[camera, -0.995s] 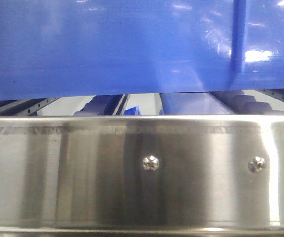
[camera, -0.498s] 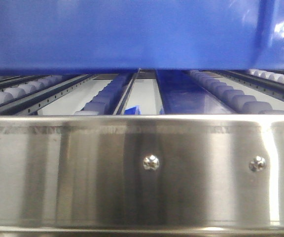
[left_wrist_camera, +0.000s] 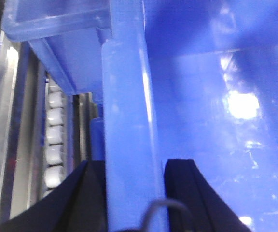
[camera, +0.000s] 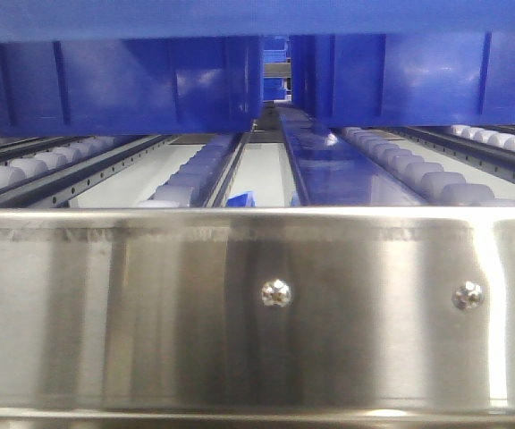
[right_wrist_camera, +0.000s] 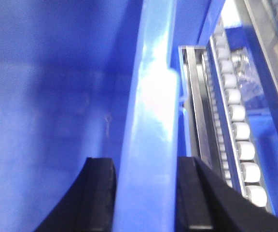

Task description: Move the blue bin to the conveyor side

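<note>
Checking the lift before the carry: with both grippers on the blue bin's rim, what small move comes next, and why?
Likely draw the blue bin back over the steel rail, grips unchanged: left gripper and right gripper each clamp its rim, and it hangs clear above the rollers.

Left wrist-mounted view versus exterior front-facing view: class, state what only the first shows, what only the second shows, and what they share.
Only the left wrist view: the left gripper, its black jaws closed on the thick rim of the blue bin, and the bin's glossy inside. Only the front view: the steel rail with two screws, several roller lanes, and two blue crates farther back. Shared: the pale rollers and the blue bin, which the front view shows only as a strip along its top edge.
</note>
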